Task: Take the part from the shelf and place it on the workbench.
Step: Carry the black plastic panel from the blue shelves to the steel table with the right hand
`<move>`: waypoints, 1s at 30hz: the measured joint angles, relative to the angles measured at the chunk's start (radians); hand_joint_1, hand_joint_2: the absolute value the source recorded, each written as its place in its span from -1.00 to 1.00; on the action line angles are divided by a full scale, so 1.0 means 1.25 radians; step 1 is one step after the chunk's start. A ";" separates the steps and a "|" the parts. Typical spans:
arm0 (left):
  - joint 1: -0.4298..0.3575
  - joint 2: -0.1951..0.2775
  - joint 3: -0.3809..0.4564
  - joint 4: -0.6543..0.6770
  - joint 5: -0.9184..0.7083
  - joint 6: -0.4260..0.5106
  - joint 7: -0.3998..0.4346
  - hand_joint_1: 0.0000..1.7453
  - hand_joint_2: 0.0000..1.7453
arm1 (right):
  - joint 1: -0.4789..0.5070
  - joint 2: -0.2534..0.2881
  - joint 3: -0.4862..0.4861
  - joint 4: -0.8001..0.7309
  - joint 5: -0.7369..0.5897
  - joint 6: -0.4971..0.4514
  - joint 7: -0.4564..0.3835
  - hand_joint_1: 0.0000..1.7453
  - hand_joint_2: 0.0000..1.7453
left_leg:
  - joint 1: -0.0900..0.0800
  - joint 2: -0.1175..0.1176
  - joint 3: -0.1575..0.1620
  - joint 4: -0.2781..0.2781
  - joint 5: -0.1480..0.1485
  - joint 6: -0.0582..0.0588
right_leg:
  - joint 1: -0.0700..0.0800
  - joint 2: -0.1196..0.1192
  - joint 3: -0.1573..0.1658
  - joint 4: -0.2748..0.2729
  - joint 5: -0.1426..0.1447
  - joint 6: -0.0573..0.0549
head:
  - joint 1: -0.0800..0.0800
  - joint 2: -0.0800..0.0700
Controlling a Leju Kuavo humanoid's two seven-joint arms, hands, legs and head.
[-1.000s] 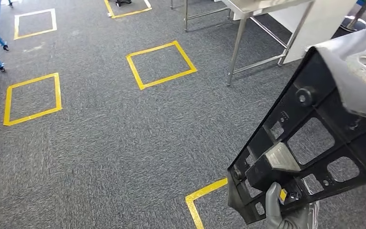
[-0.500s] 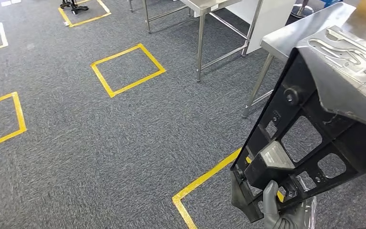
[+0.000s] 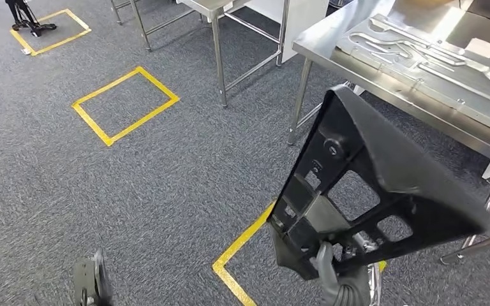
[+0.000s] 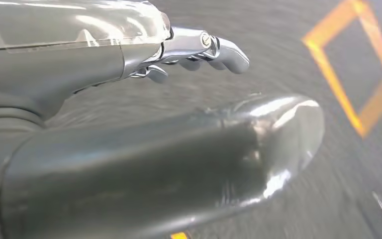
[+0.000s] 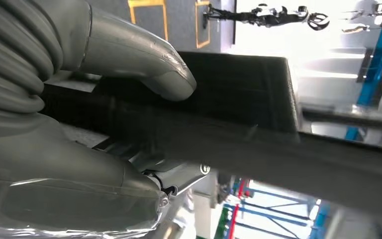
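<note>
1. Here the right hand [image 3: 341, 284] grips the large black plastic part with rectangular cut-outs [image 3: 370, 191] by its lower end; in the right wrist view the thick grey thumb [image 5: 149, 64] presses on one face and the fingers wrap the other.
2. The part is up in the air, above the grey carpet floor [image 3: 166, 191] and just in front of the near edge of the stainless steel worktop [image 3: 332, 54]; whether it touches that edge cannot be told.
3. Open carpet lies to the left of the part, marked by a yellow tape square [image 3: 126, 105] and a yellow tape corner [image 3: 242, 245] below the part.
4. A second steel table [image 3: 220, 19] stands farther back, well apart from the part.
5. An embossed grey metal panel [image 3: 434, 54] lies flat on the worktop, cut off by the picture's right edge.
6. The part's long axis runs from the hand up and away toward the worktop, one corner of its broad upper end near the worktop's leg [image 3: 300, 102].
7. The part hides some of the right hand.
8. The left hand [image 4: 189, 99] hangs over blurred carpet, fingers extended and apart from the thumb, holding nothing.
</note>
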 joint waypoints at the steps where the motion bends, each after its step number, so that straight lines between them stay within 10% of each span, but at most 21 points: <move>1: -0.003 0.012 -0.042 -0.005 0.002 -0.003 0.000 -1.00 -1.00 | -0.005 -0.001 0.000 0.009 -0.001 0.003 -0.001 1.00 1.00 | 0.002 -0.014 -0.003 0.011 -0.010 -0.004 | -0.002 0.006 0.000 -0.002 0.001 -0.005 | -0.001 0.000; 5: 0.007 0.037 -0.133 -0.010 -0.004 -0.013 0.001 -1.00 -1.00 | -0.023 -0.001 0.000 0.040 -0.006 0.012 -0.003 1.00 1.00 | 0.006 -0.086 -0.086 0.194 -0.102 -0.011 | -0.003 0.045 0.000 -0.003 0.005 -0.018 | -0.004 0.000; 7: 0.012 0.045 -0.140 -0.005 -0.012 -0.025 0.004 -1.00 -1.00 | -0.024 -0.001 -0.001 0.050 -0.008 0.020 -0.003 1.00 1.00 | 0.005 -0.092 -0.111 0.231 -0.095 -0.008 | 0.000 0.071 -0.001 0.000 0.004 -0.019 | -0.004 0.000; 11: 0.006 0.069 -0.101 0.052 -0.042 -0.036 0.026 -1.00 -1.00 | -0.024 0.000 -0.003 0.061 0.004 0.006 -0.002 1.00 1.00 | 0.002 -0.109 -0.047 0.052 0.010 0.008 | 0.003 0.107 0.001 0.005 0.002 -0.017 | -0.005 0.000; 14: 0.012 0.084 -0.052 0.119 -0.054 -0.036 0.054 -1.00 -1.00 | -0.022 0.001 -0.005 0.059 0.022 -0.016 0.003 1.00 1.00 | -0.002 -0.112 -0.035 0.014 0.015 0.017 | 0.002 0.120 -0.004 0.003 0.005 -0.002 | -0.006 0.000; 17: 0.033 0.095 -0.008 0.175 -0.059 -0.046 0.080 -1.00 -1.00 | -0.021 0.001 -0.007 0.050 0.027 -0.026 0.009 1.00 1.00 | 0.003 -0.105 -0.031 0.001 0.026 0.032 | 0.003 0.085 -0.017 0.029 -0.019 0.010 | -0.003 0.000; 20: 0.061 0.103 0.031 0.214 -0.062 -0.053 0.090 -1.00 -1.00 | -0.022 0.001 -0.008 0.047 0.031 -0.031 0.013 1.00 1.00 | 0.002 -0.093 -0.034 -0.002 0.029 0.039 | 0.001 0.046 -0.080 0.164 -0.095 0.016 | 0.002 0.000; 22: 0.069 0.106 0.048 0.231 -0.068 -0.055 0.094 -1.00 -1.00 | -0.021 0.001 -0.008 0.047 0.032 -0.035 0.014 1.00 1.00 | 0.002 -0.088 -0.035 -0.002 0.029 0.039 | -0.001 0.042 -0.100 0.213 -0.103 0.019 | 0.002 0.000; 26: 0.070 0.106 0.073 0.247 -0.081 -0.061 0.104 -1.00 -1.00 | -0.022 0.001 -0.008 0.047 0.033 -0.040 0.015 1.00 1.00 | -0.001 -0.087 -0.033 0.004 0.024 0.031 | 0.000 0.033 -0.002 0.039 -0.021 0.012 | 0.002 0.000; 30: 0.075 0.109 0.099 0.258 -0.090 -0.069 0.113 -1.00 -1.00 | -0.022 0.001 -0.007 0.044 0.041 -0.055 0.017 1.00 1.00 | -0.003 -0.085 -0.033 0.009 0.019 0.012 | 0.003 0.035 0.018 -0.006 -0.012 -0.002 | 0.001 0.000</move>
